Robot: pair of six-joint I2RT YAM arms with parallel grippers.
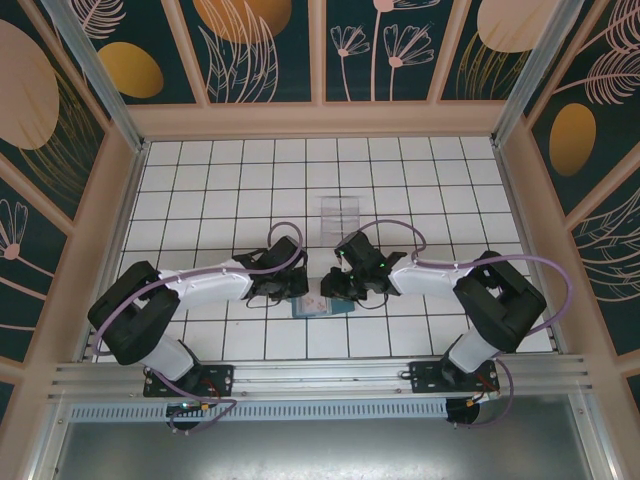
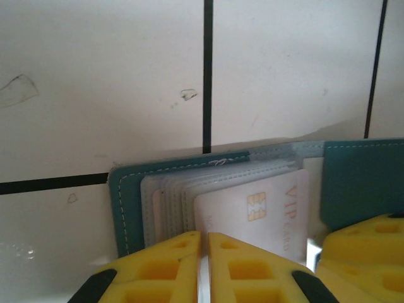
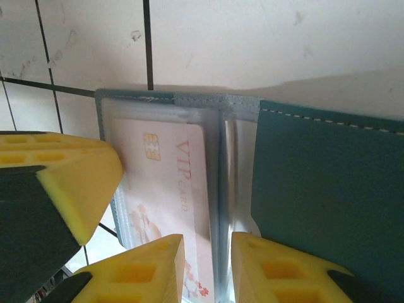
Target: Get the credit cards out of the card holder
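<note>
Top view: card holder (image 1: 322,307) lies open on the white tiled table (image 1: 230,180), near the front edge and between the two arms. Both grippers are down at it, left gripper (image 1: 292,290) at its left end, right gripper (image 1: 335,290) at its right. A clear tray (image 1: 340,212) sits farther back on the table, apart from the holder.

Left wrist view: left gripper (image 2: 204,241) has its yellow fingers (image 2: 164,265) pressed together. A thin pale sliver shows in the seam; it looks like a leaf of the holder's clear sleeves (image 2: 170,196), pinched at the near edge. The teal cover (image 2: 123,208) is spread flat with the sleeves fanned over it. A pale pinkish credit card (image 2: 252,208), with a gold chip and "VIP card" print, lies in the sleeves just beyond the fingertips.

Right wrist view: right gripper (image 3: 207,243) has its fingers (image 3: 278,271) spread a little, with a clear gap. The right edge of the credit card (image 3: 167,183) and the sleeve edges run into that gap. Cannot tell whether either finger touches them. The teal flap (image 3: 328,183) lies to the right, partly under the right-hand finger. A yellow finger of the other gripper (image 3: 69,170) overlaps the holder's left edge.

The card is not out of the holder.
</note>
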